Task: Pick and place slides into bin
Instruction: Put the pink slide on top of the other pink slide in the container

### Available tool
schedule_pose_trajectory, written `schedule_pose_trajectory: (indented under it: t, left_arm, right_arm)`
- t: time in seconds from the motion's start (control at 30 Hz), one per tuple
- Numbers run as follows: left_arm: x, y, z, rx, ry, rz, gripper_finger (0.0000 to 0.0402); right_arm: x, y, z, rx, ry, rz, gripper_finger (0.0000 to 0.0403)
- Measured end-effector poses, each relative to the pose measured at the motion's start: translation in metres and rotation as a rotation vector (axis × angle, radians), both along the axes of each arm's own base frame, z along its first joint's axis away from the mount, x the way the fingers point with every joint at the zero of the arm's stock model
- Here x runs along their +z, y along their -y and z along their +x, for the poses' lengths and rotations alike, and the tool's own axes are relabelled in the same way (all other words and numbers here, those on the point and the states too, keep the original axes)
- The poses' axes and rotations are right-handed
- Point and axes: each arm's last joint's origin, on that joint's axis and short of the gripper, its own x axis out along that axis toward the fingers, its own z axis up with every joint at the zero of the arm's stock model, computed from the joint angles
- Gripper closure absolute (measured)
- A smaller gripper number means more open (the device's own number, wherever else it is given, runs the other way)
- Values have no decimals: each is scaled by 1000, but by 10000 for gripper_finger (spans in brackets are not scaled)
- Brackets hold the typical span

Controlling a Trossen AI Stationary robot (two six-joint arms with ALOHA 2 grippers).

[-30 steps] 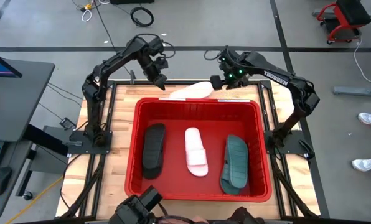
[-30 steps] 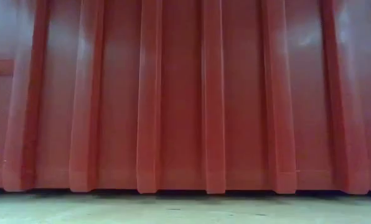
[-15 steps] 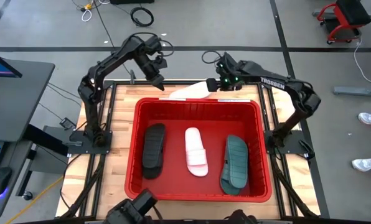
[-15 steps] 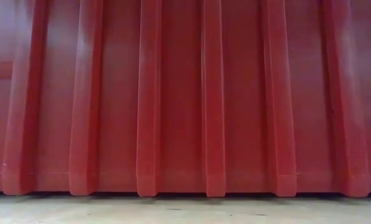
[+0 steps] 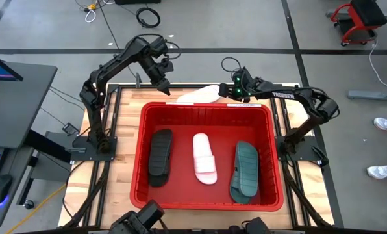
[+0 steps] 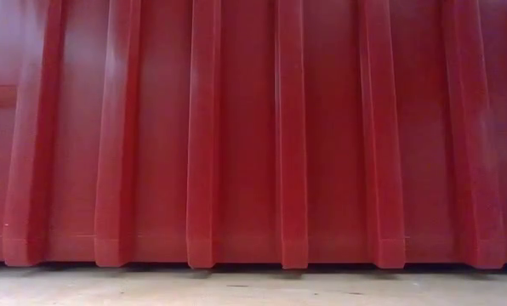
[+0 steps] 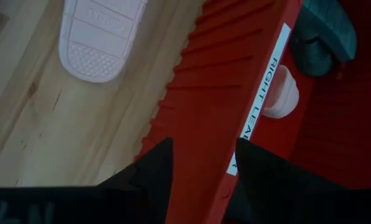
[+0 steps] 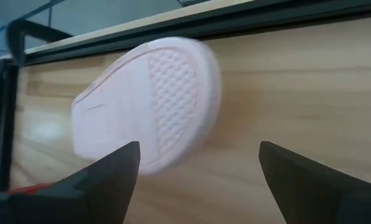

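I take the red bin (image 5: 208, 112) as my reference; it fills most of the wooden table (image 5: 125, 117), and in the low view its ribbed wall blocks everything else.

Inside the bin lie three slides: a black slide (image 5: 160, 157) on the left-arm side, a white slide (image 5: 204, 158) in the middle, and a dark teal slide (image 5: 245, 170) on the right-arm side. All three rest flat on the bin floor, apart from one another.

One slide is left outside: a pale pink slide (image 5: 198, 95) lying sole-up on the table just behind the bin's far wall. I judge this to be the last item to place.

The right gripper (image 8: 197, 163) hangs over the table behind the bin's far wall, just beside the pink slide on the right-arm side. Its fingers are spread wide with nothing between them, and the slide's heel end sits ahead of the gap.

The left gripper (image 7: 204, 163) hovers over the bin's far wall near the left-arm corner, fingers parted and empty.

Step in hand: approach to the pink slide with the right arm. As I read it, the next move calls for advancing until the fingers straddle the slide's edge, then closing, lifting above the rim and carrying it forward over the bin.
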Motion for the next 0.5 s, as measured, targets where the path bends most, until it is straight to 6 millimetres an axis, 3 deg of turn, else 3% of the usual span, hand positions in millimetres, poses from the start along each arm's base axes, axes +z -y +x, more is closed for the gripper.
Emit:
schedule_pose_trajectory:
  t: [0.5]
  left_arm:
    - [0, 6, 6, -47, 12, 16, 226]
  right_arm:
    - [-16, 7, 4, 64, 22, -21, 66]
